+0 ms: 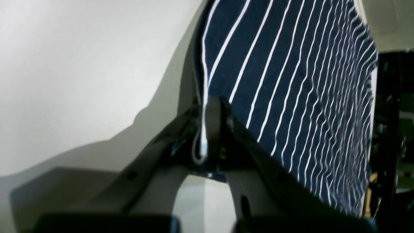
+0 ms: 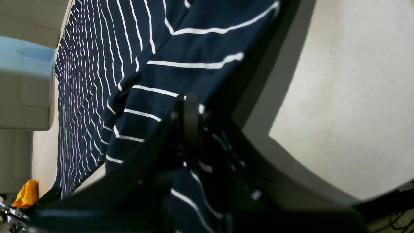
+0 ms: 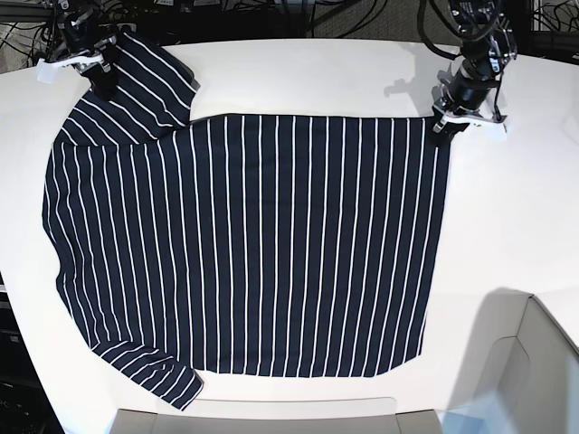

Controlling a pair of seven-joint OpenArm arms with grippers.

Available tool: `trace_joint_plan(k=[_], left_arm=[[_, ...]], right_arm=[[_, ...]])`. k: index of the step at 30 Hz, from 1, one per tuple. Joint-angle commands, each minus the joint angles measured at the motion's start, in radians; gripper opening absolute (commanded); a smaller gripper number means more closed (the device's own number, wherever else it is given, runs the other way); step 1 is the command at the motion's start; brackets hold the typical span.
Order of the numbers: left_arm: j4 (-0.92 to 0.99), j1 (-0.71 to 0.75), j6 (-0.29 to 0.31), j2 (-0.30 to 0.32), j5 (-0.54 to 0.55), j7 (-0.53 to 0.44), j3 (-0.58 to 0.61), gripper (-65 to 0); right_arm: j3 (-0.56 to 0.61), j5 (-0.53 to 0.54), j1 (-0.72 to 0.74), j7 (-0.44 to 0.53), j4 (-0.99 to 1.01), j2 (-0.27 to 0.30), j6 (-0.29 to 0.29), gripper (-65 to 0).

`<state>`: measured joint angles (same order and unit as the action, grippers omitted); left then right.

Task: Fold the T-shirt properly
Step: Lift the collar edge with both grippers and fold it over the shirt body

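Observation:
The dark navy T-shirt (image 3: 253, 244) with thin white stripes lies spread flat on the white table (image 3: 516, 208), its collar side toward the view's left. My left gripper (image 3: 443, 122) sits at the shirt's far right hem corner. In the left wrist view it (image 1: 206, 136) is shut on the edge of the striped cloth (image 1: 291, 81). My right gripper (image 3: 98, 74) is at the far left sleeve. The right wrist view shows it (image 2: 190, 123) shut on the sleeve's fabric (image 2: 181, 74), which bunches up between the fingers.
Cables run along the table's far edge (image 3: 298, 18). A pale grey box-like surface (image 3: 534, 362) fills the near right corner. An orange object (image 2: 27, 194) shows at the lower left of the right wrist view, beyond the shirt.

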<state>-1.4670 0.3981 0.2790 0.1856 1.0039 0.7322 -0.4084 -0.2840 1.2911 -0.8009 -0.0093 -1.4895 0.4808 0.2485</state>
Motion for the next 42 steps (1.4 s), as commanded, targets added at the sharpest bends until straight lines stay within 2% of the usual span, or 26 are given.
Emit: trace_joint_plan(k=[1, 6, 9, 14, 16, 21, 27, 29, 33, 35, 38, 40, 42], left_arm=[[-0.019, 0.023, -0.017, 0.005, -0.023, 0.016, -0.008, -65.0], [-0.099, 0.098, -0.019, 0.021, -0.024, 0.007, -0.034, -65.0], [-0.130, 0.134, -0.019, 0.021, -0.024, 0.010, -0.067, -65.0], [-0.139, 0.198, -0.019, 0.024, -0.020, 0.016, -0.142, -65.0], [-0.140, 0.218, -0.019, 0.025, -0.018, 0.016, -0.146, -65.0], [-0.237, 0.255, -0.019, 0.022, -0.018, 0.016, -0.148, -65.0], [-0.357, 0.253, -0.025, 0.016, -0.018, 0.017, -0.145, -65.0], [-0.361, 0.249, -0.028, 0.016, -0.018, 0.023, -0.145, -65.0], [-0.360, 0.166, -0.134, 0.016, -0.024, 0.097, -0.145, -65.0], [-0.357, 0.129, -0.157, 0.016, -0.024, 0.125, -0.142, -65.0], [-0.361, 0.074, -0.166, 0.016, -0.020, 0.158, -0.146, -65.0], [-0.360, 0.045, -0.172, 0.016, -0.023, 0.166, -0.149, -65.0], [-0.358, 0.029, -0.211, 0.016, -0.023, 0.166, -0.149, -65.0]], right_arm=[[-0.011, 0.008, -0.035, 0.018, -0.035, 0.026, 0.022, -65.0], [-0.070, 0.008, -0.108, 0.021, -0.115, 0.022, 0.022, -65.0], [-0.108, 0.008, -0.143, 0.021, -0.150, -0.006, 0.025, -65.0], [-0.203, 0.008, -0.211, 0.013, -0.196, -0.077, 0.148, -65.0], [-0.223, 0.006, -0.217, 0.013, -0.194, -0.092, 0.170, -65.0], [-0.231, -0.074, -0.220, 0.013, -0.196, -0.104, 0.171, -65.0], [-0.226, -0.083, -0.180, 0.009, -0.199, -0.100, 0.170, -65.0], [-0.232, -0.084, -0.162, -0.034, -0.205, -0.100, 0.170, -65.0], [-0.272, -0.086, -0.082, -0.203, -0.217, -0.096, 0.170, -65.0], [-0.301, -0.089, -0.033, -0.274, -0.217, -0.100, 0.170, -65.0], [-0.350, -0.158, 0.045, -0.389, -0.225, -0.109, 0.168, -65.0], [-0.387, -0.225, 0.105, -0.472, -0.245, -0.139, 0.168, -65.0], [-0.429, -0.282, 0.157, -0.547, -0.270, -0.166, 0.168, -65.0]])
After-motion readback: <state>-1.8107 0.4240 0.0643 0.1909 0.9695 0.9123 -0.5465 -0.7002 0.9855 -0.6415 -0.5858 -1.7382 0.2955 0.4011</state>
